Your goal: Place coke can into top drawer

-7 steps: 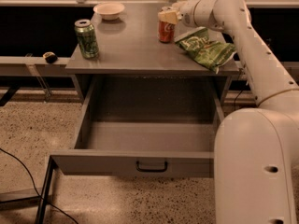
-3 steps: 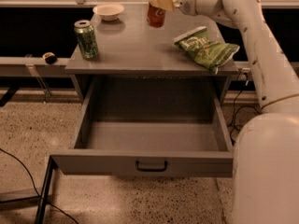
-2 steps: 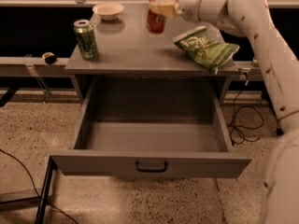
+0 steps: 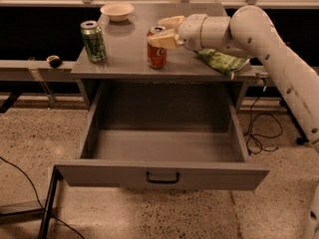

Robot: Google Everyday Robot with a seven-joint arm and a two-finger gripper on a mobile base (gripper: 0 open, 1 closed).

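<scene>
Fig.: my gripper clenched on coke can near its top, upright, just over the table front edge. Top drawer gapes below, ready to receive. Green can well apart, left.

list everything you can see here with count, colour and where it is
coke can: 1, red, in the gripper over the countertop's front middle
green soda can: 1, green, upright, countertop left
bowl: 1, pale, countertop back left
chip bag: 1, green, countertop right, under the arm
top drawer: 1, grey, pulled open below the countertop
countertop: 1, grey
cable: black, floor at right
gripper: 1, cream, shut on the coke can's top
arm: 1, white, reaching in from the right
</scene>
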